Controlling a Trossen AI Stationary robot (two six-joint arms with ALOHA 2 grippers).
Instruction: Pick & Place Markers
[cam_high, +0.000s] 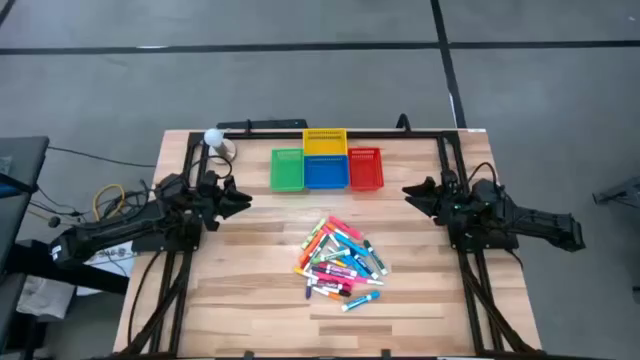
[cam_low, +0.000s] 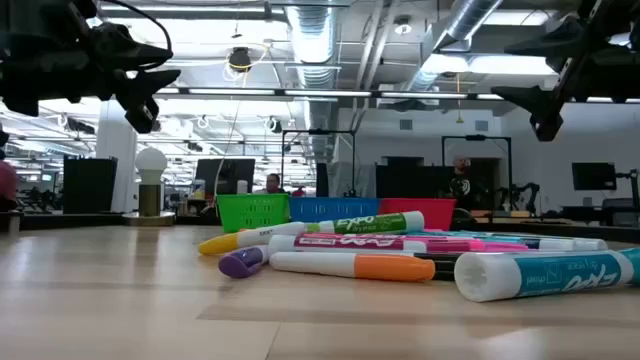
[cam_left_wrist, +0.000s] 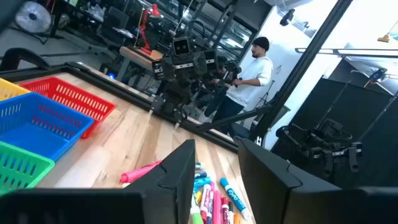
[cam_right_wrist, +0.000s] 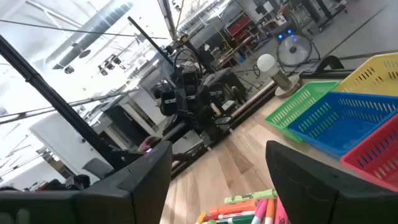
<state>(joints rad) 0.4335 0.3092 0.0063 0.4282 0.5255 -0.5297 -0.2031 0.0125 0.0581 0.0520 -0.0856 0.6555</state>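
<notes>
We find the markers (cam_high: 341, 262), short thin pens with white or coloured barrels and bright caps, heaped loose at mid-table on the pale wooden tabletop (cam_high: 250, 300), just in front of the green, yellow, blue and red plastic mesh baskets (cam_high: 326, 167). The left gripper (cam_high: 238, 199) and right gripper (cam_high: 412, 191) hover clear at either side, both aimed inward. Each stands with fingers parted and holds nothing, which we judge a ready posture with no pick begun.

A robotics lab or workshop. Bare ceiling ducts (cam_low: 310, 40) and pipes run overhead. Beyond the desk (cam_high: 250, 290) stand monitors (cam_low: 222, 175), other robot rigs (cam_left_wrist: 326, 143) and a person (cam_left_wrist: 252, 71).
</notes>
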